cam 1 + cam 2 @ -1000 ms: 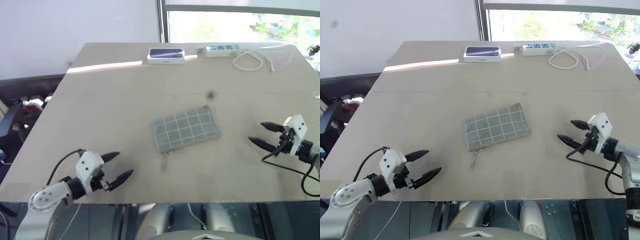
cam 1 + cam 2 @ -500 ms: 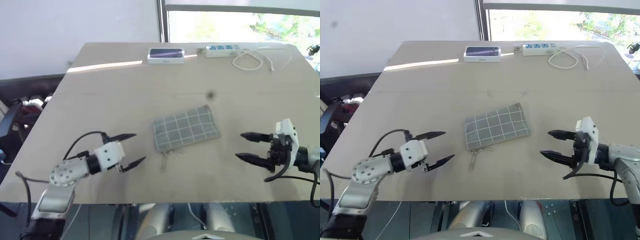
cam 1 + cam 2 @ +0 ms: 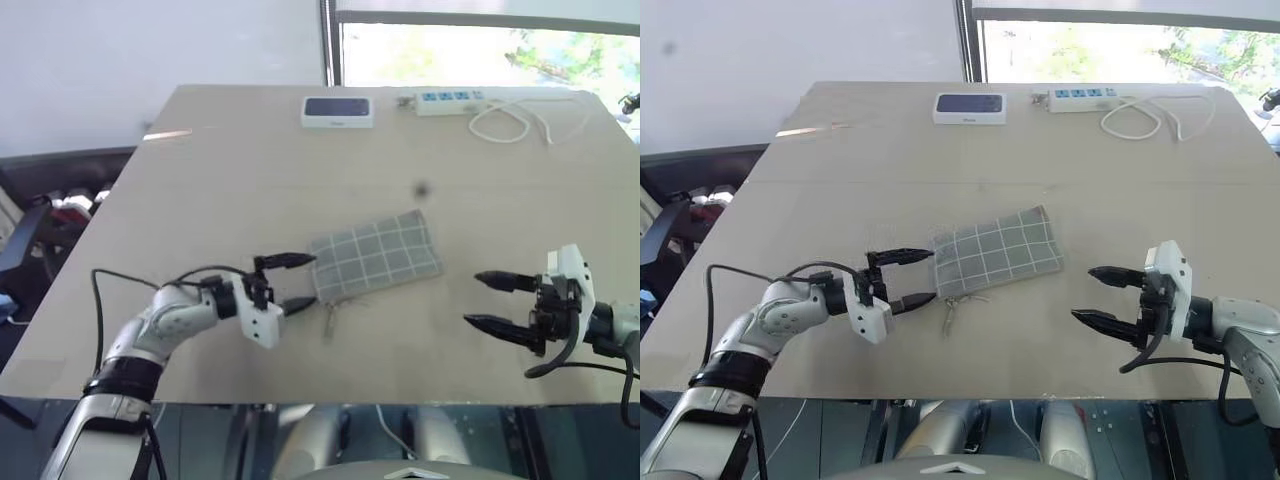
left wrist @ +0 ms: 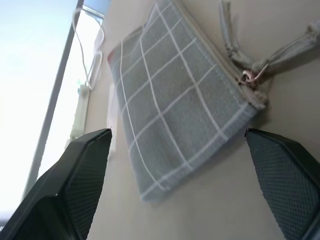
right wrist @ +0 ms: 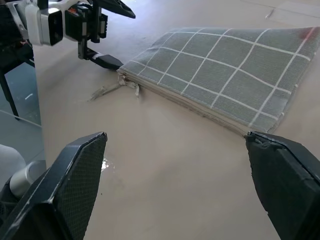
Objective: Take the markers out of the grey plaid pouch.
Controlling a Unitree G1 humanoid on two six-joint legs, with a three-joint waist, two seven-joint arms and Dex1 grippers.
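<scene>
Beige table point(image 3: 250, 180) before a white wall point(image 3: 150, 40) — bright window point(image 3: 480, 50) behind.

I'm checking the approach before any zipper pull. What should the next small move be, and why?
Probably ease the left end effector forward to close on the near-left corner of the grey plaid pouch. Its open fingers already bracket that corner by the zipper pull tab, the pouch lies flat and zipped, and the right end effector hangs open, apart from it.
</scene>
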